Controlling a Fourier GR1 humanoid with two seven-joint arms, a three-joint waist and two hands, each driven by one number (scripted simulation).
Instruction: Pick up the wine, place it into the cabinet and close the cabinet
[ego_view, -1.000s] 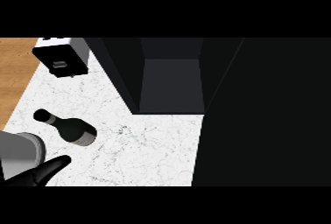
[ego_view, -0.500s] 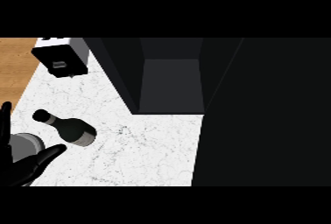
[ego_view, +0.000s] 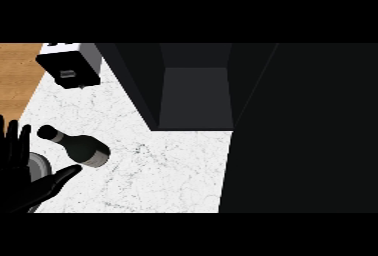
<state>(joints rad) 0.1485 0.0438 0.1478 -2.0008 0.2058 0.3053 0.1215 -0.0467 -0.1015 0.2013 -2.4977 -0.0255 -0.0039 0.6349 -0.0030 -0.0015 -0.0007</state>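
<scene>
White marble counter (ego_view: 170, 175) carries the wine (ego_view: 80, 147), standing beside the open cabinet (ego_view: 196, 95). Left hand (ego_view: 26, 175) hangs just beside it, fingers spread, holding nothing, seemingly ready to grasp.

Single head view, looking steeply down from above onto the white marbled surface (ego_view: 162, 175), open dark cabinet (ego_view: 196, 95) toward the top of frame, left hand (ego_view: 22, 170) entering at the lower left edge, fairly near.
</scene>
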